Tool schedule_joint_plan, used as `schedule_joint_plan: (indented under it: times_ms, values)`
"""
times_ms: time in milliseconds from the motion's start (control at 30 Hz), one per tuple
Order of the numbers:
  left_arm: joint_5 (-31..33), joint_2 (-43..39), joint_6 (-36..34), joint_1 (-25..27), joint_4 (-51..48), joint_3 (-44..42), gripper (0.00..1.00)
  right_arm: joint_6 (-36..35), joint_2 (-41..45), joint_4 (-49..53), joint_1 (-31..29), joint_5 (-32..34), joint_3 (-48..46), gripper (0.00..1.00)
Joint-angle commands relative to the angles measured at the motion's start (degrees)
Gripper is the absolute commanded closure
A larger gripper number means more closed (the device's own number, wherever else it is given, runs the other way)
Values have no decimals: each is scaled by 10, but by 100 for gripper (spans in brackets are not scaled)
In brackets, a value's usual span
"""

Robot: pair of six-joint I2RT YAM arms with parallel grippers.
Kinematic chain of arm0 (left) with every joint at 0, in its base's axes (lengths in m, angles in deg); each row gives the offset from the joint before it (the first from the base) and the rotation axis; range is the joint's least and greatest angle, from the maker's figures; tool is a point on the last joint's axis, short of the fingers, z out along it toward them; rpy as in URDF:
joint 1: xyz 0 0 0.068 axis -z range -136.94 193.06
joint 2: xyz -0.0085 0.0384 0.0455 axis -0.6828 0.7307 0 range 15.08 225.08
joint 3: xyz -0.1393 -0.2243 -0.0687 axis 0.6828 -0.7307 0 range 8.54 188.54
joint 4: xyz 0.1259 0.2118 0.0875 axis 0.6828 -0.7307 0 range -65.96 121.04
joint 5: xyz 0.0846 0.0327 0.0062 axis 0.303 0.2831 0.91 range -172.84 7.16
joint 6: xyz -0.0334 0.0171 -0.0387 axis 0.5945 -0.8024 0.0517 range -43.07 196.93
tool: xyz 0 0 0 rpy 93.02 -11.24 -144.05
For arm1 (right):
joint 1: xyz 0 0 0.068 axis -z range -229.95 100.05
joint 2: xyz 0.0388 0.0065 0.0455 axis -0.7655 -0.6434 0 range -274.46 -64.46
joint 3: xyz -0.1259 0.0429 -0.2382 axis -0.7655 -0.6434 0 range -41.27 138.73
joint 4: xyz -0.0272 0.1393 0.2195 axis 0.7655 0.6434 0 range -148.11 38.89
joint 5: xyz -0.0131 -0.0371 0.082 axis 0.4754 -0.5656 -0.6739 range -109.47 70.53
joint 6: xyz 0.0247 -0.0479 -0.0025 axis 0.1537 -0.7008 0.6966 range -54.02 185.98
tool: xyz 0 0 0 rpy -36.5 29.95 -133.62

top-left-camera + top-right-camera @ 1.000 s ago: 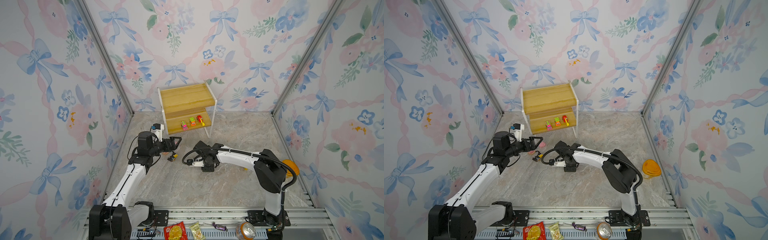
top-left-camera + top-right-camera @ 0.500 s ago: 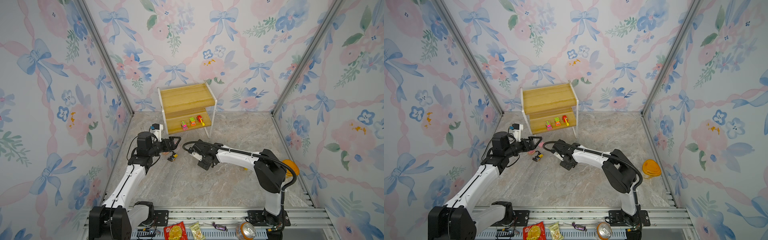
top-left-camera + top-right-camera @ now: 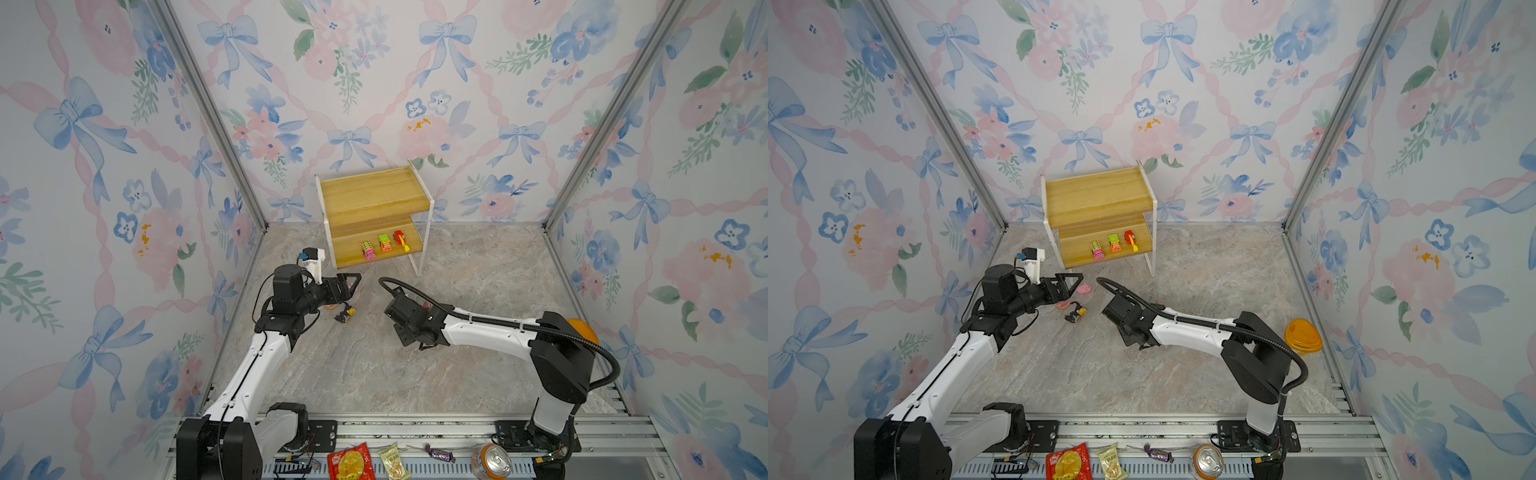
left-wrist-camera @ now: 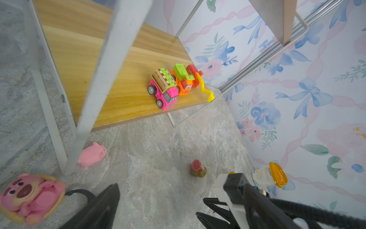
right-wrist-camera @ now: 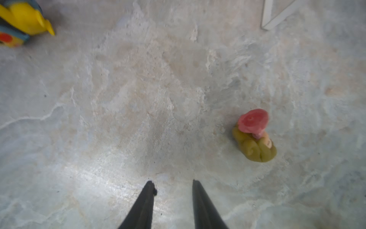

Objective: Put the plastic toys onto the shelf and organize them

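Note:
The shelf [image 3: 374, 195] stands at the back with the pink car [image 3: 368, 250], green-orange car [image 3: 385, 243] and red car [image 3: 400, 240] on its lower board. On the floor lie the pink pig [image 3: 1086, 288], a round pink figure [image 3: 1062, 306] and a black-yellow figure [image 3: 345, 314]. My left gripper [image 3: 1075, 284] hovers open beside the pig and holds nothing. A small figure with yellowish curls and a pink cap [image 5: 254, 136] lies on the floor to one side of my right gripper [image 5: 172, 186]. Its jaws stand slightly apart over bare floor, empty.
A cup with an orange lid [image 3: 579, 332] lies by the right wall. Snack packets [image 3: 351, 461], a wrapped candy [image 3: 438, 453] and a drink can [image 3: 492, 461] sit on the front rail. The shelf's white front leg [image 3: 419, 266] stands just behind both grippers.
My right wrist has turned and its cable loop has swung up toward the shelf. The left arm has stayed still.

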Motion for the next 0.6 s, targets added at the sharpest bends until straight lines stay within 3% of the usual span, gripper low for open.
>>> schedule_joint_plan:
  times_ms: [0, 233, 367, 567]
  values:
    - [21, -17, 9, -2, 11, -9, 2, -12, 44, -63, 2, 18, -27, 53]
    - [103, -105, 21, 2, -36, -88, 2, 18, 97, -163, 11, -1, -113, 47]
    - [226, -171, 51, 2, -100, -118, 2, 24, 123, -183, 29, 2, -147, 45]
    - [363, -114, 140, 3, -133, -126, 2, 17, 145, -191, 43, -2, -165, 45]
